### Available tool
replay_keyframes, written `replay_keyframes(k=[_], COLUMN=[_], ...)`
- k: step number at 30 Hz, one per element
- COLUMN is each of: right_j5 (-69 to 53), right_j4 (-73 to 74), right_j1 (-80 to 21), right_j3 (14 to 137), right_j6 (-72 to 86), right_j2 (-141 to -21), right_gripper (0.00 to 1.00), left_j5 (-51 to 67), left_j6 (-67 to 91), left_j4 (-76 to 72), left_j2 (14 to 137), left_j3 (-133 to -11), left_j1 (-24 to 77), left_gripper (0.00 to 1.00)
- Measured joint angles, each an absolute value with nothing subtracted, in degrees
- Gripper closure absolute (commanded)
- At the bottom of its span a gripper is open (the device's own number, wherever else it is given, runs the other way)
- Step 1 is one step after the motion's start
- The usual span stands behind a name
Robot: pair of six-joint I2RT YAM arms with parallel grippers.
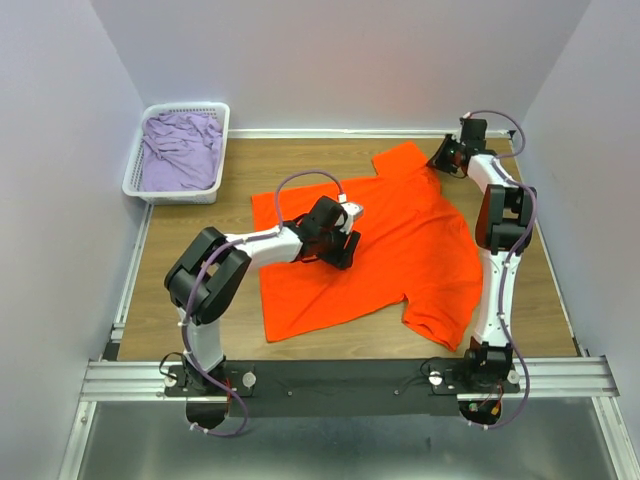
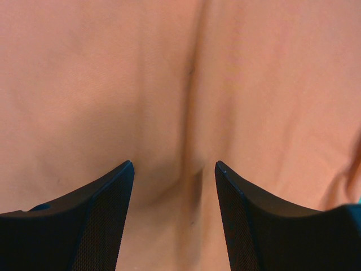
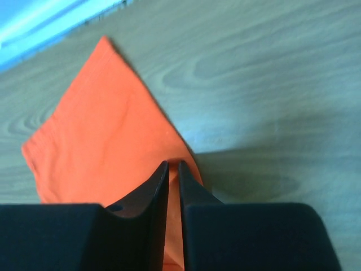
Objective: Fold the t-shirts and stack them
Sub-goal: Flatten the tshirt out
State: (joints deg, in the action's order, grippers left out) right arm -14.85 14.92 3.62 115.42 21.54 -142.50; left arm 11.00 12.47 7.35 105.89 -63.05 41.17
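The orange t-shirt (image 1: 410, 235) lies spread on the wooden table, its sleeves at the back and front right. My left gripper (image 1: 341, 254) rests on the shirt's left-middle with its jaws open; in the left wrist view the gripper (image 2: 174, 165) straddles a soft crease in the orange cloth (image 2: 169, 84). My right gripper (image 1: 441, 160) sits at the back sleeve. In the right wrist view that gripper (image 3: 174, 164) is shut on the hem of the orange sleeve (image 3: 101, 130). The lilac t-shirt (image 1: 181, 150) lies crumpled in the basket.
A white lattice basket (image 1: 134, 172) stands at the back left corner of the table. White walls close in the table on the left, back and right. Bare wood (image 3: 254, 84) shows right of the sleeve.
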Motion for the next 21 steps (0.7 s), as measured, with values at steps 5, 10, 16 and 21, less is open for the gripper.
replay_keyframes(k=[5, 10, 16, 21], right_j5=[-17.0, -17.6, -17.9, -17.7], right_j4=[15.0, 15.3, 15.6, 18.1], right_j1=[5.5, 7.3, 8.5, 8.6], right_j3=[122.2, 125.9, 121.5, 112.8], right_j6=[23.8, 24.7, 23.5, 20.7], right_j2=[-146.9, -149.3, -146.3, -138.9], right_gripper=[0.78, 0.77, 0.62, 0.48], left_j5=[11.1, 11.1, 9.5, 7.6], left_j6=[12.4, 12.2, 12.3, 12.7], left_j4=[6.8, 6.9, 10.2, 13.4], left_j2=[105.4, 103.7, 100.4, 98.7], left_j3=[-62.1, -60.1, -57.4, -56.7], left_j1=[41.2, 41.3, 41.1, 40.0], left_gripper=[0.32, 0.32, 0.32, 0.24])
